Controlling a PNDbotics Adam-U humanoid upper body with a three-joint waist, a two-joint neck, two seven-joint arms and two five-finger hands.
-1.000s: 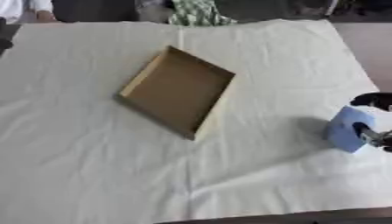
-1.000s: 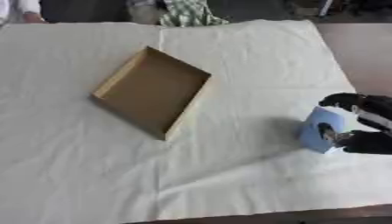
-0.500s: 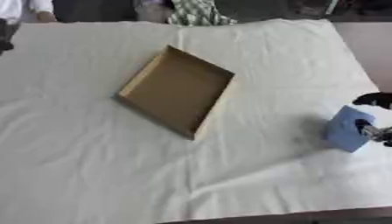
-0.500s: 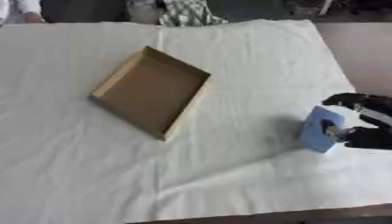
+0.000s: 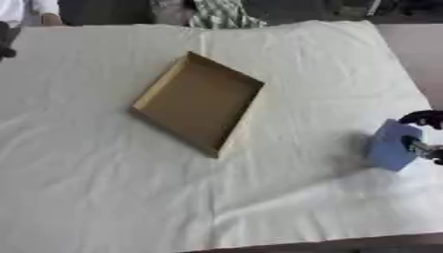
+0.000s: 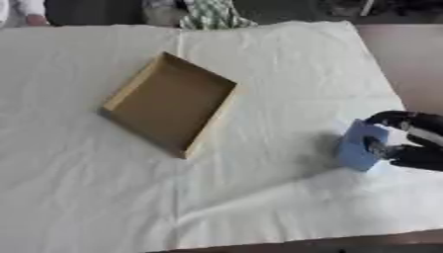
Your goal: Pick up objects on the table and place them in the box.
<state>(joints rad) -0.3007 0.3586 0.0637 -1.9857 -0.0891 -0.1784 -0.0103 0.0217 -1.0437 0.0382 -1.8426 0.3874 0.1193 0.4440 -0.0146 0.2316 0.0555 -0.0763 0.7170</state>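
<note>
A shallow brown cardboard box [image 5: 197,101] lies askew and empty in the middle of the white cloth. Near the right edge a blue block [image 6: 353,148] stands on the cloth. My right hand [image 6: 420,148] comes in from the right, and its black fingers [image 6: 389,117] curl over the block's top while the thumb lies on its right face. A dark shape [image 5: 5,43] at the upper left edge of the left eye view may be my left hand; its form is unclear.
The white cloth [image 5: 104,188] covers nearly the whole table, with bare brown tabletop [image 5: 420,54] at the right. A green checked fabric [image 5: 221,12] lies at the far edge.
</note>
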